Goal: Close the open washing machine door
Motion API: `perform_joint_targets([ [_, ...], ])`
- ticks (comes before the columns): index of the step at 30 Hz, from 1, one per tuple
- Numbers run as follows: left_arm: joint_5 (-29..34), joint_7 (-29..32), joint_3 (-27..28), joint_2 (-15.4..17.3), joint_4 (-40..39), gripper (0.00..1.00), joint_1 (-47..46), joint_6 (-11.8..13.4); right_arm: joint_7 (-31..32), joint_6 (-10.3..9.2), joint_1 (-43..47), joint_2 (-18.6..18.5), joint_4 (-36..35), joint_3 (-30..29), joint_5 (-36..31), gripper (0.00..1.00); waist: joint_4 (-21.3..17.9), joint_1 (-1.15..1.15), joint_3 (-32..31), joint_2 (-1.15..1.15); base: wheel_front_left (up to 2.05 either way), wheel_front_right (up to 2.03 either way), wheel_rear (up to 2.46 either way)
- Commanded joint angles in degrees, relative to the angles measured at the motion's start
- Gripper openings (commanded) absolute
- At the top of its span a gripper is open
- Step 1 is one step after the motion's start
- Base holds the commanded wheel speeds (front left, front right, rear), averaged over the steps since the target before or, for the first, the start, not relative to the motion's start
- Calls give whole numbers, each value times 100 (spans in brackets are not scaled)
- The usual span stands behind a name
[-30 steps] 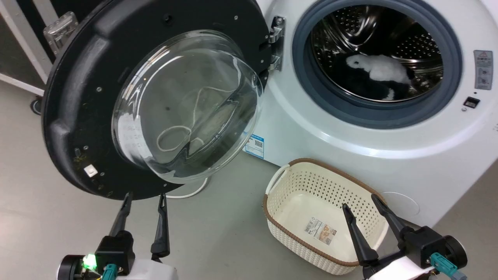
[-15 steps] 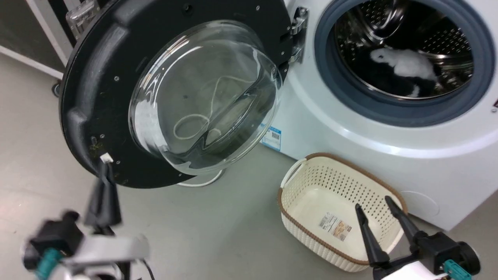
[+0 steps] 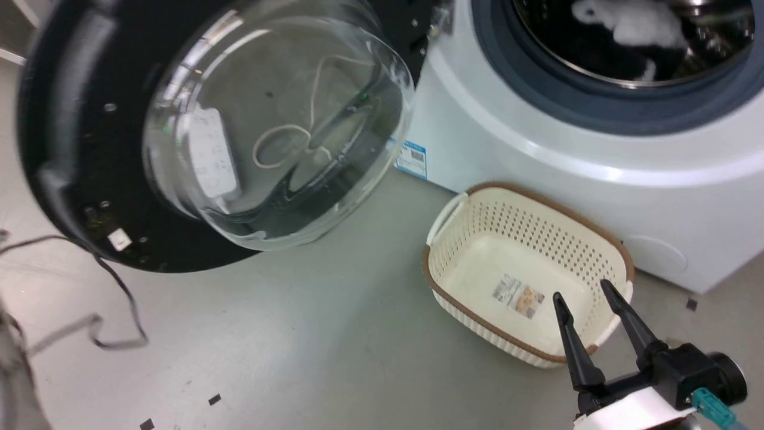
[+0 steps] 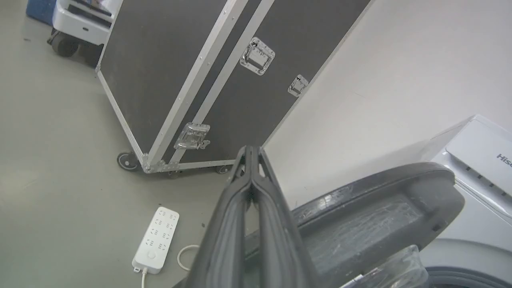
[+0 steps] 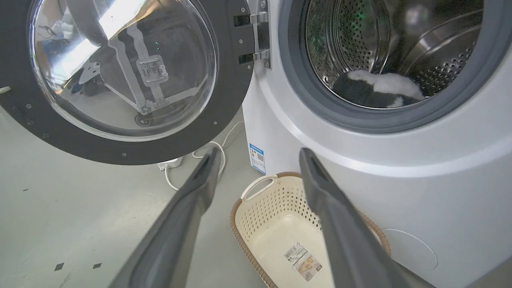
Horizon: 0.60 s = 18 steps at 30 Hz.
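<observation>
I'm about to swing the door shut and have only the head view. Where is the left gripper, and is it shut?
Observer: Left wrist view: the left gripper is shut, beside the outer face of the washing machine door.
Operator: Anything beyond the door?
Observer: A black wheeled case stands there.
Operator: Drum mouth clear?
Observer: Right wrist view: the laundry lies wholly inside the washing machine.

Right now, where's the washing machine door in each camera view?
Head view: washing machine door fills the upper left, glass dome facing the camera.
Left wrist view: its dark outer face at lower right.
Right wrist view: upper left, hinge at its right.
Shared landmark: the white washing machine, right of the door in all three.
</observation>
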Motion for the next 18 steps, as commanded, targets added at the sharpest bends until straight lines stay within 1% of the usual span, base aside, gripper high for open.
perform_joint_targets([
  [1, -251, 179, 144, 100, 225, 0, -233, 54, -76, 4, -94, -59, -4, 27, 42, 100, -105, -1, 140, 0, 0, 0, 0],
  [5, -1095, 907, 595, 330, 946, 0, -826, 368, -124, 4, -158, -144, 0, 57, 132, 100, -176, -1, 287, 0, 0, 0, 0],
  [8, -1551, 1491, 727, 465, 1369, 0, -1071, 509, -160, 4, -189, -216, 19, 44, 160, 100, -186, -1, 367, 0, 0, 0, 0],
  [10, -1741, 1868, 730, 507, 1594, 0, -1103, 584, -168, 5, -211, -242, 21, 34, 174, 100, -206, -1, 396, 0, 0, 0, 0],
  [12, -1856, 2204, 681, 535, 1711, 0, -1043, 565, -168, 5, -232, -236, 23, -33, 153, 100, -241, -1, 403, 0, 0, 0, 0],
  [15, -2087, 2771, 582, 494, 1725, 0, -871, 436, -168, 5, -252, -141, 52, -209, 161, 100, -273, -1, 357, 0, 0, 0, 0],
  [18, -2248, 3266, 463, 456, 1614, 0, -617, 288, -168, 5, -244, -79, 97, -252, 149, 100, -287, -1, 253, 0, 0, 0, 0],
])
